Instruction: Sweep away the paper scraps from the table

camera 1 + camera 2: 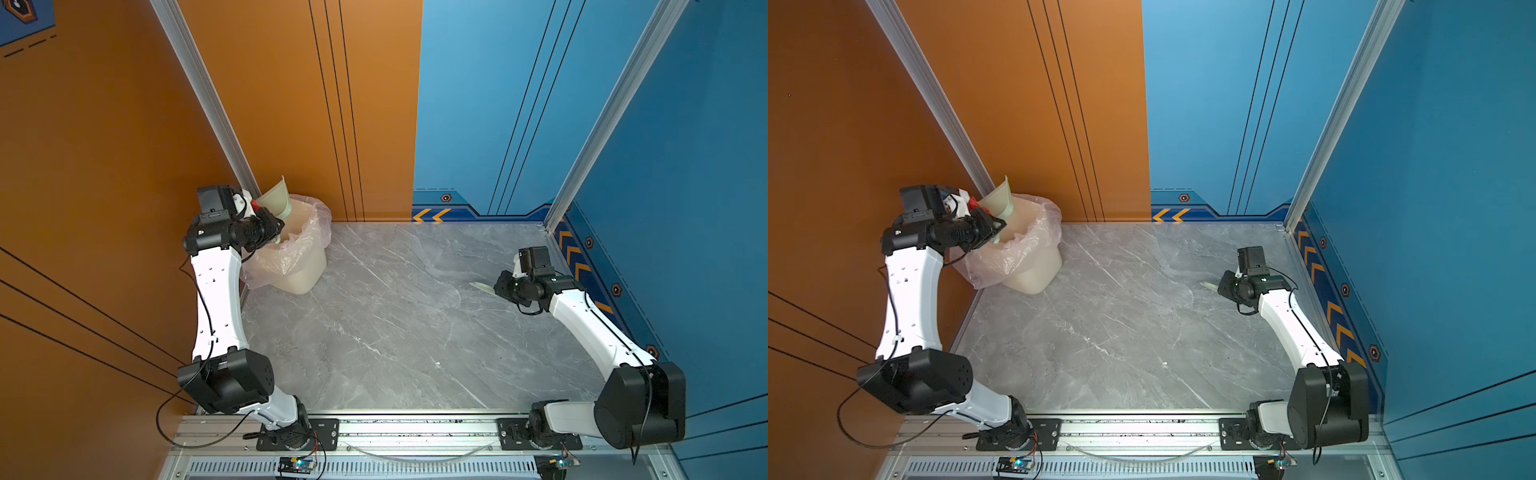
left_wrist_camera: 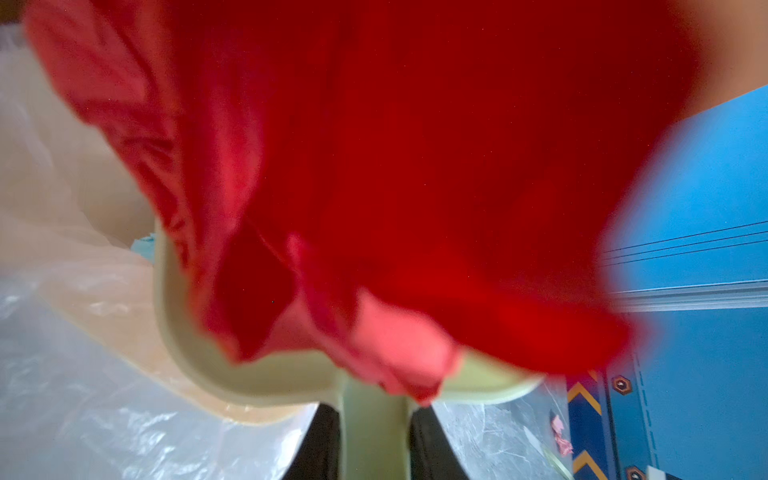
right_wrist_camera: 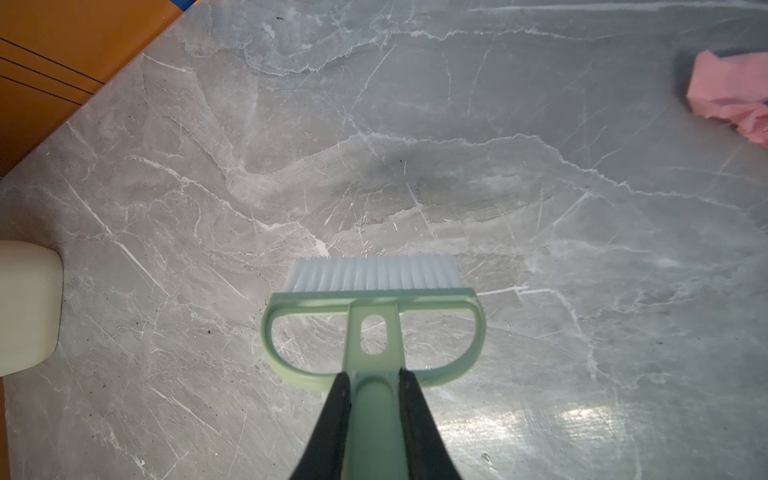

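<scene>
**Fingers (image 2: 320,444) clamped on dustpan (image 1: 275,200) and brush (image 3: 374,299)**

- Left gripper (image 2: 374,411), far left corner: both black fingers clenched on the pale green dustpan handle, close on each side of it.
- Dustpan: raised and tipped steeply over the far left rim of the bin (image 1: 299,278).
- Red scrap (image 2: 415,166): crumpled, lying in the pan at the handle end. Blurred and filling most of the left wrist view. Seen as a small red fleck beside the pan in a top view (image 1: 972,203).
- Bin: cream, lined with a clear plastic bag (image 1: 309,239), standing on the far left corner of the table (image 1: 395,332).
- Table: grey marble pattern, white veins.
- Brush: pale green D-shaped head, white bristles. Projecting left of its gripper in both top views, low over the right side of the table. Contact of bristles with the surface not to be told.
- Right gripper (image 3: 374,376): fingers (image 3: 415,428) closed tight on the brush stem, just behind the head.
- Pink scrap (image 3: 723,95): crumpled, lying on the table at the right, beside the blue chevron wall (image 1: 579,266), well apart from the brush. Shown in the wrist views only, hidden by the right arm in both top views.
</scene>
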`<state>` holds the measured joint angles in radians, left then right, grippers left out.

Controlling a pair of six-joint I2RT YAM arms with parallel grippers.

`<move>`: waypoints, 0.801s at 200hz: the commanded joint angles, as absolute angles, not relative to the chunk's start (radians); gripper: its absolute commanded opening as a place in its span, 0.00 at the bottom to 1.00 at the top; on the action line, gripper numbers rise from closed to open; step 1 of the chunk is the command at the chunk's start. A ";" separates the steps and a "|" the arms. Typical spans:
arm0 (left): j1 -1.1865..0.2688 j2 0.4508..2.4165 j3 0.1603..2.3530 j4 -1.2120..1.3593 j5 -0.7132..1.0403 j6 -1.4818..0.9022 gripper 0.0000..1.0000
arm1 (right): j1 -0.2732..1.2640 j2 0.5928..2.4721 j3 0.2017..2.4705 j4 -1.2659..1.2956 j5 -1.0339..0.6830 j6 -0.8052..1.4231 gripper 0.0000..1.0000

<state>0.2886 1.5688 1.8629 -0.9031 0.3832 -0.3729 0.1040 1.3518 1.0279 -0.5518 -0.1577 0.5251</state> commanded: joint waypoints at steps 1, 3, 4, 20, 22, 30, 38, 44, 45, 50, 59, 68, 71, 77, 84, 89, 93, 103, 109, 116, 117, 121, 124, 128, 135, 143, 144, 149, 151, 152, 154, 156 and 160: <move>0.258 1.608 1.931 -1.012 0.224 -0.265 0.00 | 0.109 1.361 1.017 -0.533 -0.168 0.535 0.00; 0.256 1.610 1.936 -1.018 0.215 -0.260 0.00 | 0.109 1.362 1.018 -0.532 -0.168 0.535 0.00; 0.254 1.610 1.939 -1.020 0.209 -0.258 0.00 | 0.109 1.362 1.017 -0.532 -0.168 0.535 0.00; 0.233 1.634 1.987 -1.067 0.133 -0.217 0.00 | 0.109 1.363 1.017 -0.531 -0.170 0.535 0.00; 0.230 1.638 1.993 -1.074 0.123 -0.213 0.00 | 0.108 1.362 1.017 -0.530 -0.170 0.535 0.00; 0.221 1.648 2.010 -1.093 0.093 -0.197 0.00 | 0.109 1.363 1.017 -0.531 -0.169 0.535 0.00; 0.216 1.659 2.028 -1.110 0.062 -0.185 0.00 | 0.109 1.362 1.018 -0.529 -0.170 0.535 0.00; 0.210 1.665 2.039 -1.119 0.040 -0.177 0.00 | 0.109 1.364 1.017 -0.529 -0.170 0.535 0.00; 0.210 1.665 2.040 -1.119 0.037 -0.175 0.00 | 0.109 1.365 1.018 -0.529 -0.169 0.535 0.00; 0.207 1.668 2.046 -1.123 0.020 -0.170 0.00 | 0.109 1.365 1.019 -0.530 -0.169 0.535 0.00; 0.204 1.671 2.048 -1.123 0.004 -0.162 0.00 | 0.108 1.366 1.019 -0.530 -0.170 0.535 0.00; 0.203 1.671 2.049 -1.126 -0.004 -0.158 0.00 | 0.108 1.366 1.019 -0.528 -0.173 0.537 0.00; 0.204 1.671 2.048 -1.124 -0.006 -0.158 0.00 | 0.109 1.367 1.019 -0.528 -0.173 0.537 0.00; 0.204 1.671 2.048 -1.124 -0.010 -0.158 0.00 | 0.108 1.368 1.019 -0.526 -0.174 0.538 0.00; 0.200 1.672 2.049 -1.125 -0.022 -0.154 0.00 | 0.110 1.368 1.020 -0.527 -0.174 0.538 0.00; 0.198 1.672 2.049 -1.127 -0.036 -0.148 0.00 | 0.110 1.369 1.019 -0.526 -0.174 0.538 0.00; 0.193 1.672 2.049 -1.127 -0.054 -0.142 0.00 | 0.110 1.368 1.019 -0.526 -0.175 0.538 0.00; 0.181 1.672 2.055 -1.134 -0.108 -0.122 0.00 | 0.110 1.367 1.018 -0.528 -0.175 0.538 0.00; 0.171 1.674 2.057 -1.139 -0.141 -0.102 0.00 | 0.110 1.368 1.017 -0.530 -0.174 0.538 0.00; 0.159 1.672 2.057 -1.140 -0.175 -0.083 0.00 | 0.110 1.365 1.017 -0.529 -0.174 0.538 0.00; 0.157 1.673 2.057 -1.140 -0.180 -0.081 0.00 | 0.110 1.365 1.017 -0.530 -0.174 0.538 0.00; 0.152 1.672 2.057 -1.140 -0.198 -0.074 0.00 | 0.110 1.365 1.017 -0.530 -0.173 0.538 0.00; 0.148 1.671 2.057 -1.140 -0.207 -0.070 0.00 | 0.110 1.365 1.017 -0.530 -0.173 0.538 0.00; 0.143 1.671 2.057 -1.139 -0.223 -0.066 0.00 | 0.110 1.365 1.018 -0.529 -0.173 0.538 0.00; 0.138 1.671 2.058 -1.139 -0.236 -0.058 0.00 | 0.110 1.363 1.016 -0.529 -0.171 0.539 0.00; 0.131 1.672 2.061 -1.140 -0.251 -0.047 0.00 | 0.110 1.362 1.015 -0.528 -0.173 0.541 0.00; 0.130 1.672 2.061 -1.139 -0.256 -0.045 0.00 | 0.110 1.361 1.015 -0.527 -0.172 0.541 0.00; 0.123 1.673 2.065 -1.139 -0.280 -0.037 0.00 | 0.110 1.361 1.012 -0.526 -0.172 0.541 0.00; 0.119 1.674 2.066 -1.139 -0.289 -0.034 0.00 | 0.110 1.360 1.012 -0.526 -0.172 0.543 0.00; 0.117 1.674 2.066 -1.139 -0.295 -0.032 0.00 | 0.110 1.360 1.012 -0.526 -0.172 0.543 0.00; 0.114 1.676 2.067 -1.139 -0.305 -0.027 0.00 | 0.112 1.359 1.012 -0.527 -0.172 0.543 0.00; 0.112 1.676 2.068 -1.139 -0.319 -0.022 0.00 | 0.112 1.360 1.012 -0.526 -0.173 0.543 0.00; 0.104 1.677 2.070 -1.140 -0.344 -0.013 0.00 | 0.112 1.359 1.012 -0.526 -0.173 0.543 0.00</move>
<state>0.1307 1.6688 2.0266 -1.1198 -0.1818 -0.0845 0.1047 1.3617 1.0267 -0.5449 -0.1619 0.5251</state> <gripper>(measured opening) 0.228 0.188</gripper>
